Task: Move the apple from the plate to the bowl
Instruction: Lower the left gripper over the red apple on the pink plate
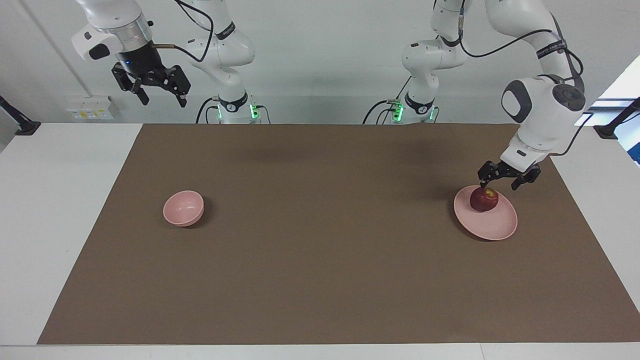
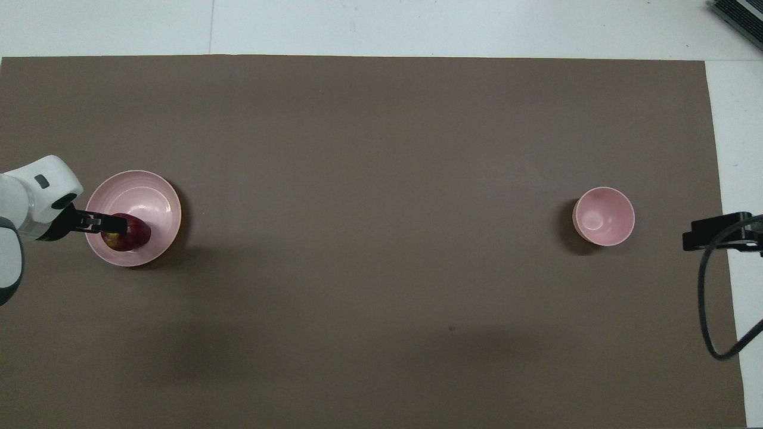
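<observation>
The dark red apple lies on the pale pink plate toward the left arm's end of the table, on the part of the plate nearer to the robots. It also shows in the overhead view on the plate. My left gripper is open just above the apple, a little off its middle, with one fingertip at the apple's top. From above the left gripper covers part of the apple. The small pink bowl stands empty toward the right arm's end. My right gripper waits open, raised high.
A brown mat covers most of the white table. A black cable hangs from the right arm over the mat's edge. Nothing stands on the mat between plate and bowl.
</observation>
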`<state>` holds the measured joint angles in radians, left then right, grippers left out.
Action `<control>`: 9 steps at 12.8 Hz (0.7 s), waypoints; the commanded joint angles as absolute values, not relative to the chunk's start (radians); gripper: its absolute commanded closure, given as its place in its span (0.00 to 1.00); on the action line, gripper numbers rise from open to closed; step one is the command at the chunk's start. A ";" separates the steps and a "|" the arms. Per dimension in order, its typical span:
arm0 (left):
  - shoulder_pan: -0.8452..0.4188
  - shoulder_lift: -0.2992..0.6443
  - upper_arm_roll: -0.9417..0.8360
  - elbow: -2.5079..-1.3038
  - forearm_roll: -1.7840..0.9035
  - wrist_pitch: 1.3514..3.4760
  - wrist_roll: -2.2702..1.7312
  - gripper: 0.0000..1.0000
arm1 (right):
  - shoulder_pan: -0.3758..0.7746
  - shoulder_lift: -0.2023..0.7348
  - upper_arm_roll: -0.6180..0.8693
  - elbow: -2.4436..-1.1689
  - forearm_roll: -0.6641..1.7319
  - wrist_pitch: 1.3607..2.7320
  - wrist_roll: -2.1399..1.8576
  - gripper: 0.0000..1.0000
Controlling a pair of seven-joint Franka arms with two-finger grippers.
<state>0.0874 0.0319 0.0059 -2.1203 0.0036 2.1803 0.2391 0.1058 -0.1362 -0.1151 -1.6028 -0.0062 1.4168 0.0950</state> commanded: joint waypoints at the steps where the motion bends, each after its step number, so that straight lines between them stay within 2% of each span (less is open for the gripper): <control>1: 0.106 0.029 -0.002 -2.157 -0.049 2.238 0.262 0.00 | 0.103 -0.155 -0.121 -1.628 0.003 1.420 0.066 0.00; 4: 0.109 0.052 -0.002 -2.210 -0.051 2.350 0.262 0.00 | 0.103 -0.156 -0.121 -1.628 0.003 1.422 0.066 0.00; 6: 0.112 0.087 -0.002 -2.210 -0.051 2.378 0.261 0.00 | 0.103 -0.156 -0.121 -1.629 0.003 1.422 0.066 0.00; 9: 0.110 0.092 -0.002 -2.240 -0.051 2.407 0.250 0.00 | 0.103 -0.156 -0.121 -1.631 0.003 1.422 0.066 0.00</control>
<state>0.0975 0.1015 0.0060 -2.2159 -0.0348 2.3740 0.2391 0.1058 -0.1363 -0.1151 -1.6054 -0.0062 1.4161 0.0949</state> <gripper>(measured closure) 0.000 0.000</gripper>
